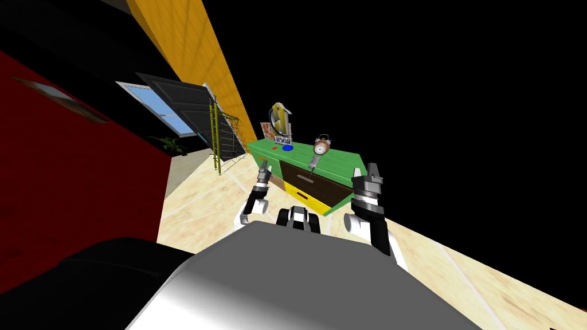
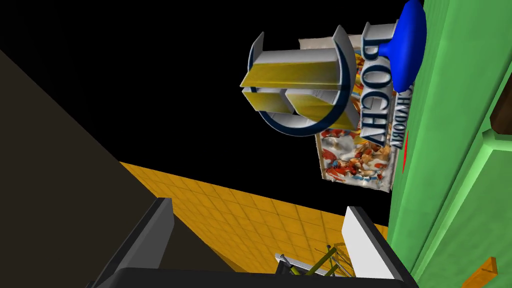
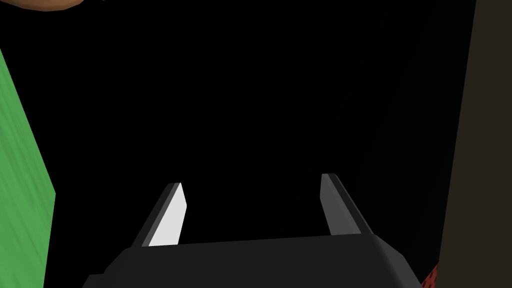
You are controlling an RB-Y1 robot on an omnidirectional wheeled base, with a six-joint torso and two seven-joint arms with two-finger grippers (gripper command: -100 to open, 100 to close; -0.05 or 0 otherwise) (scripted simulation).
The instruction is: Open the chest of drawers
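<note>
My left claw [image 1: 263, 167] hangs by the left end of the green chest of drawers [image 1: 338, 157], its two fingers spread wide with nothing between them. Past them, my wrist camera looks along the chest's top at a blue dish [image 2: 407, 45], a painted panel [image 2: 357, 155] and a silver and gold sign [image 2: 300, 85]. The chest stands on the pale floor [image 1: 200, 200] straight ahead of me, with an alarm clock [image 1: 321, 146] on top. Its brown drawer [image 1: 327, 184] and the yellow drawer [image 1: 309, 200] below it look flush with the front, so I judge nothing is opened yet. My right claw [image 1: 373, 171] is up by the chest's right end, fingers likewise spread and empty. Neither claw is on a handle, so reaching, gripping and pulling are all left to do.
</note>
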